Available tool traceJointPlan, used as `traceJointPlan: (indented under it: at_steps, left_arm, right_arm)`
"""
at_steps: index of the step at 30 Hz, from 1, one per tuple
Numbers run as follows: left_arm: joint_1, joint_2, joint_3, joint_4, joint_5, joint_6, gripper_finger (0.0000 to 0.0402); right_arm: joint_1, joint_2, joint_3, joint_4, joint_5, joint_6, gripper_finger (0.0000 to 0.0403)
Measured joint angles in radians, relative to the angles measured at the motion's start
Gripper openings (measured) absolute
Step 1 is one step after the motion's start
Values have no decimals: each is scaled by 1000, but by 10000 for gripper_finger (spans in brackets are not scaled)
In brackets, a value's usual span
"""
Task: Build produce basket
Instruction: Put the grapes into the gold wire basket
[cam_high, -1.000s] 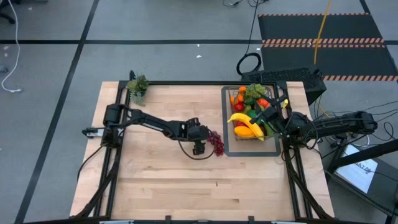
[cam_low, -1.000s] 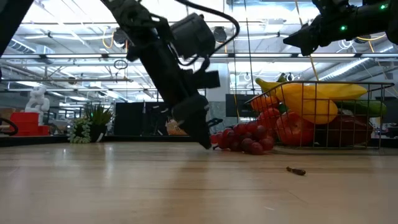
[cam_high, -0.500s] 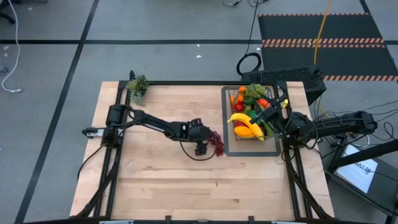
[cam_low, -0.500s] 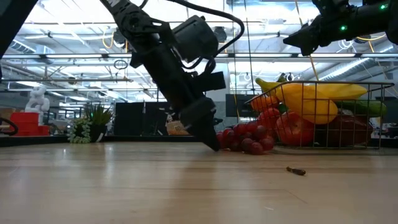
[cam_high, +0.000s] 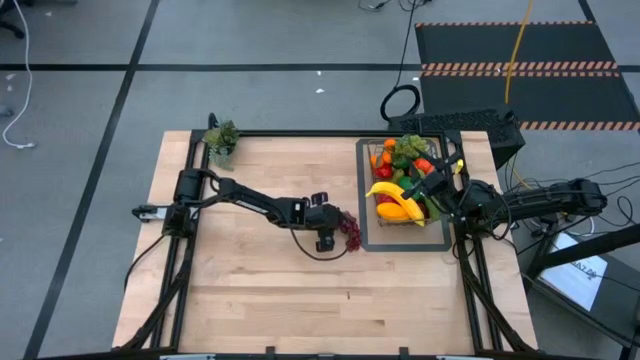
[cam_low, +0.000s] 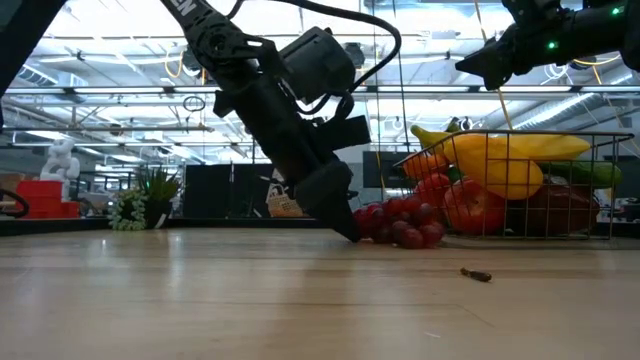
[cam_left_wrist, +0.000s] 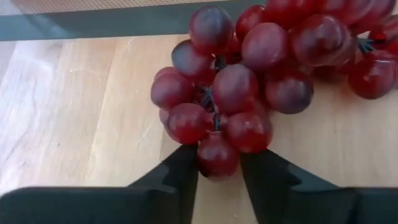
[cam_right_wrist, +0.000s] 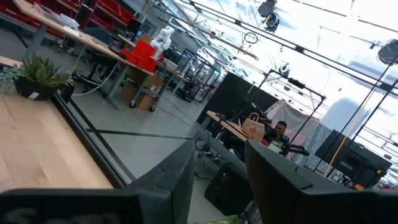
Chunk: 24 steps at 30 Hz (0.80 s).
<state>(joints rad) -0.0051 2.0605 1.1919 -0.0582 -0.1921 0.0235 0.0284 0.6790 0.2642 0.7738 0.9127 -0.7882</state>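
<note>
**Two grippers, one grape bunch, one filled basket**

Left gripper (cam_left_wrist: 217, 171): fingers parted, lowest grape of the dark red toy grape bunch (cam_left_wrist: 249, 81) between the tips; bunch lies on the pale wooden desk (cam_high: 260, 290), just beside the flat dark tray (cam_high: 362, 190). Rectangular dark wire-mesh basket (cam_low: 590, 225) sits in the tray, holding yellow banana (cam_low: 500, 150) and other produce. Right gripper (cam_right_wrist: 214, 171): released, raised above the basket.

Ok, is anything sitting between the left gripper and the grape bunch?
Nothing visible. The left gripper is already at the red grapes, with one end grape between its open fingers. The bunch lies on the table beside the tray holding the basket.
</note>
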Motion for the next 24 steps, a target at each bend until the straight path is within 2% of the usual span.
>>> traceJointPlan:
  at_steps: [6, 10, 15, 24]
  left_arm:
    - [-2, 2, -1, -5, -16, 21, 63]
    - [-6, 2, -2, -5, -19, 34, 39]
    - [-9, -8, -4, -5, -36, 36, 33]
    - [-39, -91, -7, -62, -157, 60, 30]
  right_arm:
    - [0, 0, 0, 0, 0, -6, 135]
    - [0, 0, 0, 0, 0, -10, 135]
    - [0, 0, 0, 0, 0, -10, 135]
    - [0, 0, 0, 0, 0, -10, 135]
